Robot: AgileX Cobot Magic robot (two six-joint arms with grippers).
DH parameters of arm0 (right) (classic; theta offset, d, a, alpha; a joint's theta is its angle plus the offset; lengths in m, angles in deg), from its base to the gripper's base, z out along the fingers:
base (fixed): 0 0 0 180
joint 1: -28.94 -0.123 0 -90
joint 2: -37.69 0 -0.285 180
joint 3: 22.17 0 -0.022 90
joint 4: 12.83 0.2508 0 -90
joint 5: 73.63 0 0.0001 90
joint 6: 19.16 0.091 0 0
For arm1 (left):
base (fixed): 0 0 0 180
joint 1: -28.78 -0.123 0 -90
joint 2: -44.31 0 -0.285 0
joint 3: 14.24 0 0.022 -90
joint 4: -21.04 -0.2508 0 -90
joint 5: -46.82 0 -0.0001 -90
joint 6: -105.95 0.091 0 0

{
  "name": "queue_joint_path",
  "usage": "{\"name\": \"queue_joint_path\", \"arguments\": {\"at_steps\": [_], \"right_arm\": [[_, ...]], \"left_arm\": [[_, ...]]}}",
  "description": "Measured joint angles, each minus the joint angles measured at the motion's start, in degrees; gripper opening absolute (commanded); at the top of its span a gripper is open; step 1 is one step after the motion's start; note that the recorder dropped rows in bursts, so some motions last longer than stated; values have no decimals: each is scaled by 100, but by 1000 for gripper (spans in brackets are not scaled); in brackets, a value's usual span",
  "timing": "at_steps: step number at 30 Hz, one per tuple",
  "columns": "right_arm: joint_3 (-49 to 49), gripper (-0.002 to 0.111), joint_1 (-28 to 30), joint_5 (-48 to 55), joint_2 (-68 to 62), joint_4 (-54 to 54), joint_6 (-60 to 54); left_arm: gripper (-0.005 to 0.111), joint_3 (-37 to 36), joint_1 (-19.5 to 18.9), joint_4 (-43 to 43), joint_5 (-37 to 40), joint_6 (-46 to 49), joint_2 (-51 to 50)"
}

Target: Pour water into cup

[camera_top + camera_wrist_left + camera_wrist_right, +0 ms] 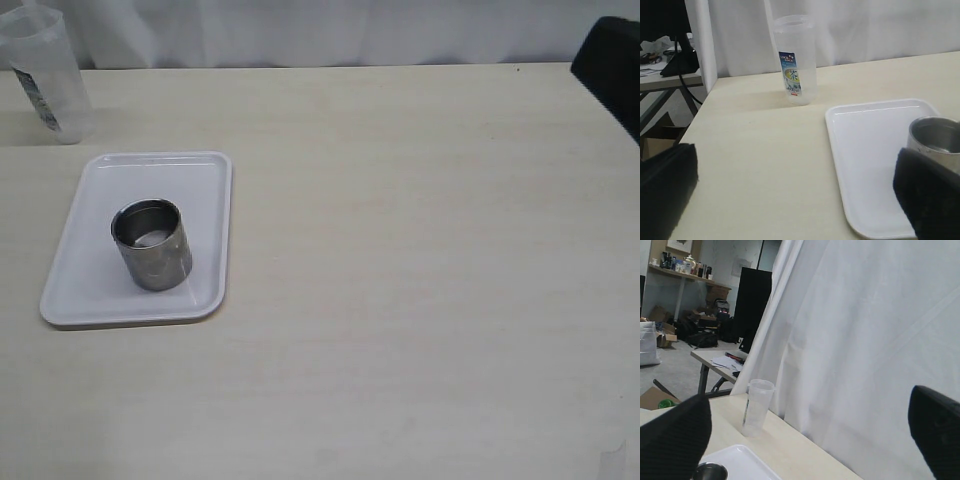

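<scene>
The steel cup stands upright on a white tray at the left of the table. A pale shiny patch shows at its bottom; I cannot tell if it is the water. The cup also shows in the left wrist view and at the edge of the right wrist view. My left gripper is open and empty, low over the table beside the tray, with one finger in front of the cup. My right gripper is open and empty, held high and far from the cup.
A tall translucent plastic beaker with a label stands at the table's back left corner, behind the tray; it also shows in both wrist views. A dark arm part sits at the back right. A white curtain hangs behind.
</scene>
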Motion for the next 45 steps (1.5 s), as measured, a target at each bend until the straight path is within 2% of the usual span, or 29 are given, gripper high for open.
{"name": "queue_joint_path", "arguments": {"at_steps": [30,33,40,45], "right_arm": [[0,110,0,0,0,0,0],[0,110,0,0,0,0,0],[0,110,0,0,0,0,0],[0,110,0,0,0,0,0]], "left_arm": [[105,0,0,0,12,-119,0],[91,0,0,0,21,-119,0],[40,0,0,0,61,-119,0],[11,0,0,0,74,-119,0]]}}
